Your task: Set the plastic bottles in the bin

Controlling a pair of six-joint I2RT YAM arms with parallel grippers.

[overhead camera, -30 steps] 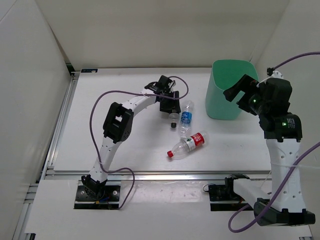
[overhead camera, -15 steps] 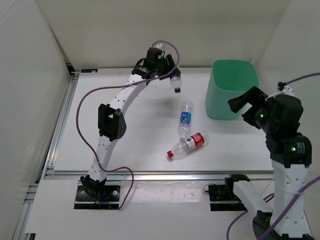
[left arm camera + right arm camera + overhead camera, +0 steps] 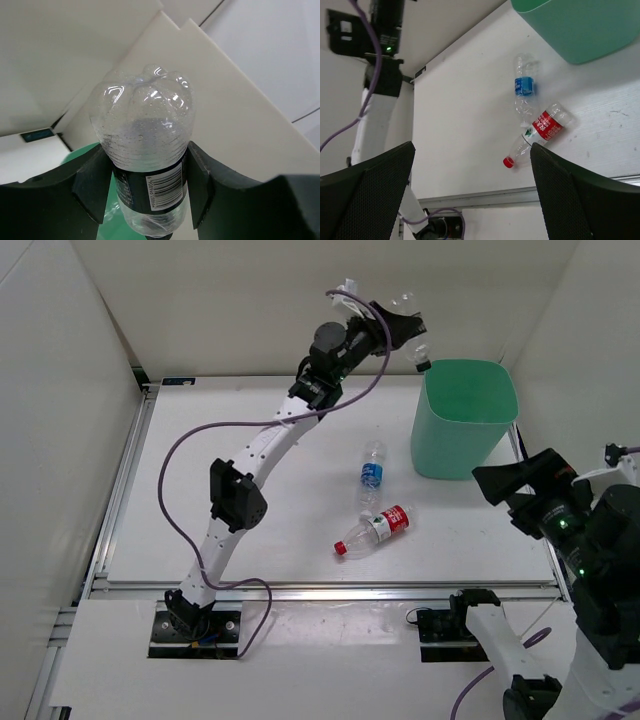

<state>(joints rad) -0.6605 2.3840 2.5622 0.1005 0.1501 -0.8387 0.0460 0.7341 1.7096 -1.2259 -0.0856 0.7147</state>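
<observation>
"Above the bin point(image 3: 462, 445), what has my left claw point(image 3: 403, 332) got?"

"I see it clamped on a bottle point(image 3: 145, 125), over the rim's far left corner. My right claw point(image 3: 472, 147) hangs spread wide beside the bin."

Printed on the bottle with the dark label point(image 3: 145, 150): a white barcode patch above a row of digits beginning with 6, the rest too small to read. On the red-labelled bottle point(image 3: 546, 126): white lettering, illegible. On the blue-labelled bottle point(image 3: 524, 88): nothing legible.
</observation>
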